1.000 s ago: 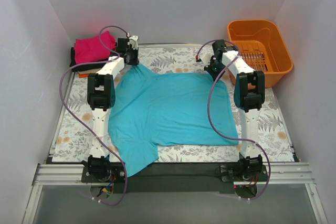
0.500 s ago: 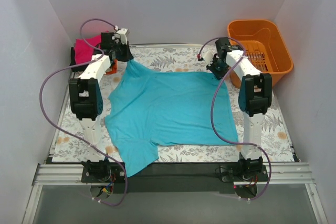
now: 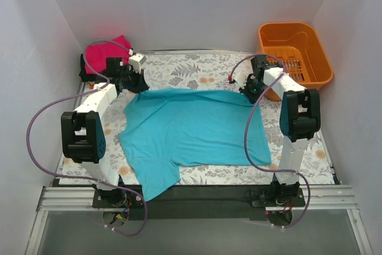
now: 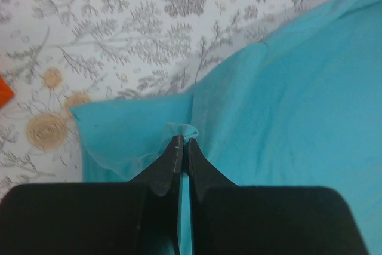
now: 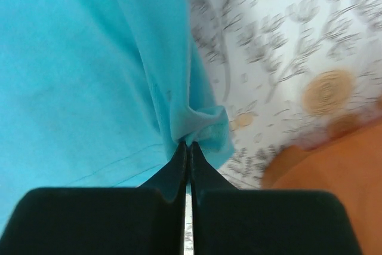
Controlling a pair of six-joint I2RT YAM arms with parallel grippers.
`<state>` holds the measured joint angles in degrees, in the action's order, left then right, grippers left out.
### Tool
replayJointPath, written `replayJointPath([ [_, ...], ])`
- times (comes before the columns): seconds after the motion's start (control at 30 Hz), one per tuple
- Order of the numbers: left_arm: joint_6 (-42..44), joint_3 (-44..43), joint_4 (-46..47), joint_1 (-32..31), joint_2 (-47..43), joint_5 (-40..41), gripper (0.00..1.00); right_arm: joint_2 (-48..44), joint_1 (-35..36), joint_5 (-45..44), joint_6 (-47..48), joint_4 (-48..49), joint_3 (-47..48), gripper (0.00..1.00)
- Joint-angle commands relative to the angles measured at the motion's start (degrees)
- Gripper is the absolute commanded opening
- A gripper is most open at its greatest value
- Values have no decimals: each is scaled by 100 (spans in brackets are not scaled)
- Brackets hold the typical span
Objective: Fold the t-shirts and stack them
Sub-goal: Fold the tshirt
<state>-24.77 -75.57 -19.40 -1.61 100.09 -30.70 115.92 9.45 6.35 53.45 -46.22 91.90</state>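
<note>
Both arms have swung outward and higher over the last second. The left tool (image 4: 183, 143) and right tool (image 5: 187, 146), each pinched fully closed on a far corner of the teal t-shirt (image 3: 191, 129), now pull its far edge straight across the counter (image 3: 197, 67). It looks spread for folding. A near sleeve overhangs the counter's edge, and the folded pink shirt (image 3: 104, 52) hides most of what is beneath it.

Three t-shirts show: one teal t-shirt (image 3: 191, 129); one magenta-pink t-shirt (image 3: 102, 52); one black t-shirt (image 3: 83, 68), of which only a dark edge is visible. There is one orange basket (image 3: 286, 25); one bench (image 3: 197, 73); two arms, the left arm (image 3: 83, 138) and the right arm (image 3: 298, 114); two grippers, the left gripper (image 4: 182, 141) and the right gripper (image 5: 186, 144), one per arm; two purple cables (image 3: 27, 138), one looped along each arm.
</note>
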Motion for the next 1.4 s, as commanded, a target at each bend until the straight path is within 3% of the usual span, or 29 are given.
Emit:
replayJointPath([
  [0.0, 508, 665, -47, 29, -665, -59, 0, -368, -137, 165, 499, 236, -523, 1],
  [0.23, 632, 1457, -108, 29, -851, 55, 0, -413, -154, 200, 588, 473, -1104, 1],
  [0.87, 851, 1765, -873, 29, -1511, 108, 0, -659, -163, 86, 719, 421, -1042, 1],
  [0.93, 1053, 1800, -1065, 20, -1371, 82, 0, -579, -154, -2, 745, 412, -1077, 7],
  [1.0, 1089, 1748, -1162, 20, -1300, 169, 16, -614, -181, 24, 789, 325, -1121, 20],
  [1.03, 1089, 1695, -1293, 55, -1247, 143, 30, -710, -181, 94, 842, 263, -1130, 31],
  [1.13, 1001, 1267, -1496, 378, -1186, -399, 45, -1027, -207, 349, 956, -10, -1130, 37],
  [1.2, 1062, 940, -1637, 450, -1028, -542, 47, -1254, -216, 585, 1035, -176, -1034, 41],
  [1.27, 870, 641, -1454, 468, -913, -412, 49, -1317, -207, 718, 984, -308, -903, 53],
  [1.37, 589, 220, -1164, 477, -448, 9, 49, -1125, -216, 956, 782, -441, -393, 53],
])
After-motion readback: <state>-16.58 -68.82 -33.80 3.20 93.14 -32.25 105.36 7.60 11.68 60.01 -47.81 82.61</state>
